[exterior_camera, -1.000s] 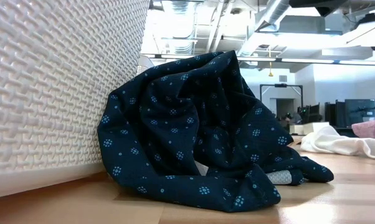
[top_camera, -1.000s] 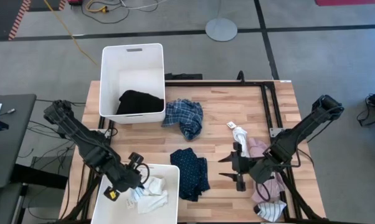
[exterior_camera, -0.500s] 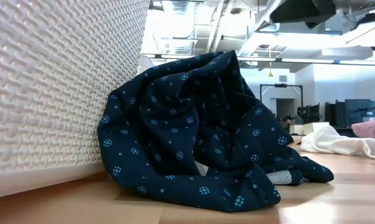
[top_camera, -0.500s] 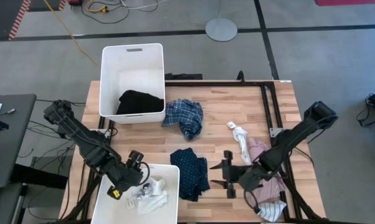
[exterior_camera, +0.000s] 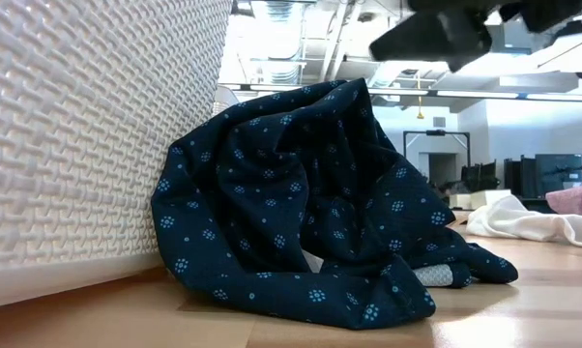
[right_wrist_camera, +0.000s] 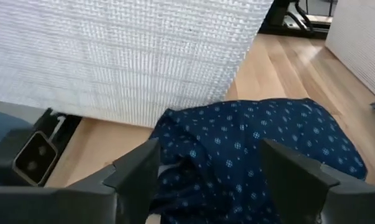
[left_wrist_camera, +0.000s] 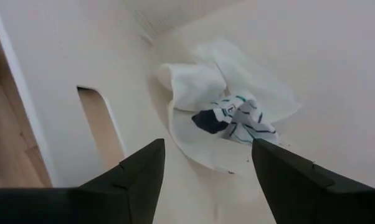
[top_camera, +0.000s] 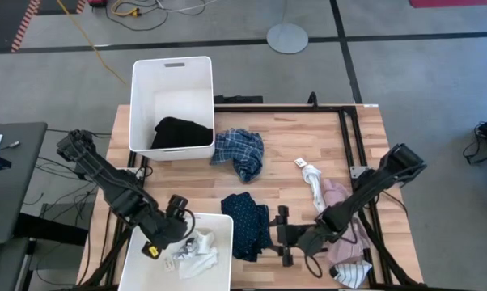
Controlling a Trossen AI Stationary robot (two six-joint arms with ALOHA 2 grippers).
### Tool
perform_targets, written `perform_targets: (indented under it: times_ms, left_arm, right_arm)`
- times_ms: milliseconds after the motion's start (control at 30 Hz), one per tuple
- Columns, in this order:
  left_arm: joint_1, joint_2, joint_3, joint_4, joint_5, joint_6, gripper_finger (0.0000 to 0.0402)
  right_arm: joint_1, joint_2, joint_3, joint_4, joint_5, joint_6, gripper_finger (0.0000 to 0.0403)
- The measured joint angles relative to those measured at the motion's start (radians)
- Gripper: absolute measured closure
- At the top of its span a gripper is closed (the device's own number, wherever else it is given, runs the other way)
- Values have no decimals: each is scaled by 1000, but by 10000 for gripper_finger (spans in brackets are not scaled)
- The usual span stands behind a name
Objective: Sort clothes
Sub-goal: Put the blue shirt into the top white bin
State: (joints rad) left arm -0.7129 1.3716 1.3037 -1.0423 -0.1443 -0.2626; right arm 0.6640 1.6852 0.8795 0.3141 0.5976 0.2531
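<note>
The navy dotted piece (top_camera: 245,222) lies bunched on the table against the near white bin (top_camera: 219,220). My right gripper (top_camera: 279,236) is open just to its right, fingers pointing at it (right_wrist_camera: 256,149) and touching nothing. It shows at the top of the low view (exterior_camera: 436,34), above the navy piece (exterior_camera: 310,203). My left gripper (left_wrist_camera: 206,180) hangs open over the near bin, above white and striped socks (left_wrist_camera: 228,115) lying on the bin's floor. The blue plaid shirt (top_camera: 238,151) lies on the table beside the far bin (top_camera: 172,69), which holds the black piece (top_camera: 180,132).
A pink shirt (top_camera: 340,234) and a white sock (top_camera: 311,175) lie under and beside my right arm, with a striped sock (top_camera: 353,273) at the near right edge. The near bin's textured wall (exterior_camera: 78,126) stands right against the navy piece. Bare wood (top_camera: 308,133) shows at the far right.
My right gripper has moved toward the table's left edge and a little nearer, away from the pink shirt and up to the navy dotted piece, and has come into the low view's top. The clothes on the table have stayed in place.
</note>
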Motion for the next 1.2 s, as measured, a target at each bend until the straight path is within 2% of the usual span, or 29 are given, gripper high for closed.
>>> perform_targets:
  times_ms: [400,667,933,1200]
  left_arm:
    - [1,0,0,12,-5,18,165]
    - [1,0,0,13,-9,33,165]
    - [1,0,0,13,-19,37,165]
    - [1,0,0,13,-29,35,165]
  right_arm:
    - [-66,150,0,133,-3,-1,38]
    - [-110,271,27,171,-28,-1,31]
    - [-145,392,99,176,-16,4,55]
    - [-168,392,104,40,-11,113,134]
